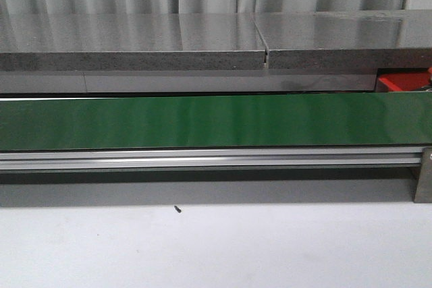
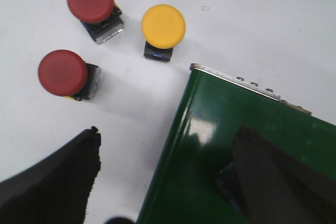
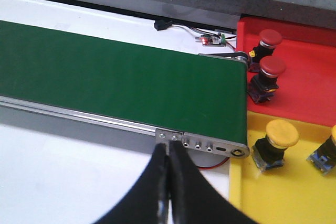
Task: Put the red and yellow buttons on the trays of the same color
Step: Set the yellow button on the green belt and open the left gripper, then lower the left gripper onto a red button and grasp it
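In the left wrist view two red buttons and one yellow button stand on the white table beyond the end of the green belt. My left gripper is open and empty, one finger over the table, the other over the belt. In the right wrist view a red tray holds two red buttons. Beside it a yellow tray holds two yellow buttons. My right gripper is shut on nothing, near the belt's end.
The long green belt spans the front view, with a grey stone ledge behind it and white table in front. A corner of the red tray shows at the far right. Wires and a small circuit board lie behind the belt's end.
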`<control>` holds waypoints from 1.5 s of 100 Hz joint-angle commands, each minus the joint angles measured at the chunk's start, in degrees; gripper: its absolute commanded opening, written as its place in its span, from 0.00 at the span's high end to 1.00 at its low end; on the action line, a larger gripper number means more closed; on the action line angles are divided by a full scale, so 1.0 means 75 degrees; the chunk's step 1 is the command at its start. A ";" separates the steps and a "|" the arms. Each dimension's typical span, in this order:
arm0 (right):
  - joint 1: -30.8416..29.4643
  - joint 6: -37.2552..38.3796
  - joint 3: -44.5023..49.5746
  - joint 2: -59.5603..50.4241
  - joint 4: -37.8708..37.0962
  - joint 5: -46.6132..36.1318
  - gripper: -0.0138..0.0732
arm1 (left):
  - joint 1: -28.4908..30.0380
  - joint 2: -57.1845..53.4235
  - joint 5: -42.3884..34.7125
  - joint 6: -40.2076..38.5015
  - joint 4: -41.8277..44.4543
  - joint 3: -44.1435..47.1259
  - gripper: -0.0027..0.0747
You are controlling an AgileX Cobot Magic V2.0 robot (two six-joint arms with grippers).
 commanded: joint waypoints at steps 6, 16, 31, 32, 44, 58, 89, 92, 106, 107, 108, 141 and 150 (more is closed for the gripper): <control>0.0028 -0.0066 -0.0187 0.0050 0.0088 -0.0534 0.97 | 0.0240 -0.0222 -0.0308 -0.0152 0.0019 -0.0219 0.30; 0.0028 -0.0066 -0.0187 0.0050 0.0088 -0.0534 0.97 | 0.0415 0.0028 -0.0292 -0.0152 -0.0029 -0.0219 0.30; 0.0028 -0.0066 -0.0187 0.0050 0.0088 -0.0534 0.97 | 0.0670 0.0501 -0.0309 -0.0294 -0.0047 -0.0219 0.30; 0.0028 -0.0066 -0.0187 0.0050 0.0088 -0.0534 0.97 | 0.0670 0.0501 -0.0309 -0.0294 -0.0047 -0.0219 0.30; 0.0028 -0.0066 -0.0187 0.0050 0.0088 -0.0534 0.97 | 0.0840 0.0870 -0.0501 -0.0421 -0.0062 -0.0219 0.30; 0.0028 -0.0066 -0.0187 0.0050 0.0088 -0.0534 0.97 | 0.0891 0.1242 -0.0911 -0.0421 -0.0062 -0.0219 0.30; 0.0028 -0.0066 -0.0187 0.0050 0.0088 -0.0534 0.97 | 0.0891 0.2046 -0.1880 -0.0433 -0.0201 -0.0300 0.30; 0.0028 -0.0066 -0.0187 0.0050 0.0088 -0.0534 0.97 | 0.0891 0.2112 -0.1972 -0.0433 -0.0201 -0.0351 0.30; 0.0028 -0.0066 -0.0187 0.0050 0.0088 -0.0534 0.97 | 0.0891 0.2350 -0.2205 -0.0433 -0.0201 -0.0553 0.30; 0.0028 -0.0066 -0.0187 0.0050 0.0088 -0.0534 0.97 | 0.0891 0.2359 -0.2235 -0.0433 -0.0201 -0.0550 0.30; 0.0028 -0.0066 -0.0187 0.0050 0.0088 -0.0534 0.97 | 0.0891 0.2380 -0.2260 -0.0433 -0.0201 -0.0594 0.30; 0.0028 -0.0066 -0.0187 0.0050 0.0088 -0.0534 0.97 | 0.0891 0.2504 -0.2552 -0.0433 -0.0201 -0.0791 0.38; 0.0028 -0.0066 -0.0187 0.0050 0.0088 -0.0534 0.97 | 0.0891 0.2504 -0.2569 -0.0433 -0.0201 -0.0791 0.51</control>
